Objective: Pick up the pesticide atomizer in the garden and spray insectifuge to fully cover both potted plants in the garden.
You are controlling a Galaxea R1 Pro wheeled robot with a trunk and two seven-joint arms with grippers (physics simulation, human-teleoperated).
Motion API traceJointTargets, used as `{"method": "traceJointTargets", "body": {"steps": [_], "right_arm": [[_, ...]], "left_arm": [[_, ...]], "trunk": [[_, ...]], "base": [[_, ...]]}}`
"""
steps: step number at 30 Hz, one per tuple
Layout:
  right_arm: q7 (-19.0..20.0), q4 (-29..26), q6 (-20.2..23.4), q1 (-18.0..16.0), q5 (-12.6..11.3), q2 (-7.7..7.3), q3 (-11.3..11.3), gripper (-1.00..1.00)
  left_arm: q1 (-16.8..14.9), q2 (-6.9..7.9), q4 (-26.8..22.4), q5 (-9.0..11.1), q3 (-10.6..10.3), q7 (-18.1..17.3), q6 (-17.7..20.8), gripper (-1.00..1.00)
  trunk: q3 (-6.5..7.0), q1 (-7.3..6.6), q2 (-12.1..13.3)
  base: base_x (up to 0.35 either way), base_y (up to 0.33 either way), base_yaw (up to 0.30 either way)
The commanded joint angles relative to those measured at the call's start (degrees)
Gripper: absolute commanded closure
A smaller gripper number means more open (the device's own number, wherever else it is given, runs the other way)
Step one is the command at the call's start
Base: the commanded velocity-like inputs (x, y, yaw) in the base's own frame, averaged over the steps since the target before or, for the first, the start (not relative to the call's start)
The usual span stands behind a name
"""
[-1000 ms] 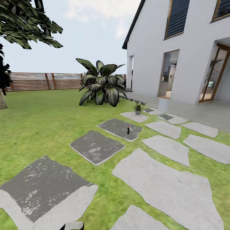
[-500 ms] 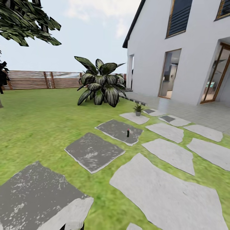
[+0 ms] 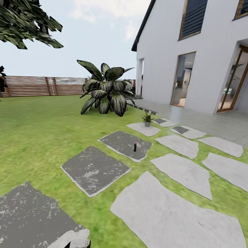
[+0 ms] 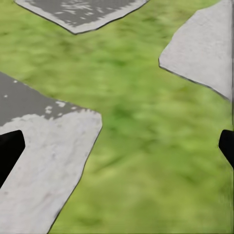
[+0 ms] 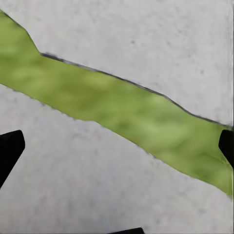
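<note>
Rough matt grey stone paving slabs (image 3: 179,213) lie lower right; brown slatted wooden fence (image 3: 41,86) upper left; smooth white-plastered house wall (image 3: 162,51) upper right.

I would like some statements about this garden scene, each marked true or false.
1. A small bottle with a red top stands on a dark slab. True.
2. The left tool holds the bottle. False: it is open and empty above grass.
3. A small potted plant stands on a pale slab. True.
4. The fence is white metal. False: brown wooden slats.
5. The right tool is open above a paving slab. True.
</note>
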Motion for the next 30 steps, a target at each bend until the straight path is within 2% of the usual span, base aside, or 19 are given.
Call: {"method": "traceJointTargets", "body": {"steps": [1, 30], "right_arm": [[0.0, 0.1, -0.2, 0.0, 0.0, 0.01, -0.1, -1.0], [0.0, 0.1, -0.2, 0.0, 0.0, 0.01, -0.1, -1.0]], "left_arm": [[0.0, 0.0, 0.0, 0.0, 0.0, 0.0, -0.2, -1.0], [0.0, 0.0, 0.0, 0.0, 0.0, 0.0, -0.2, -1.0]], "trunk": [[-0.06, 0.02, 0.0], [-0.06, 0.02, 0.0]], "base": [[0.292, -0.222, 0.0], [0.282, -0.231, 0.0]]}}
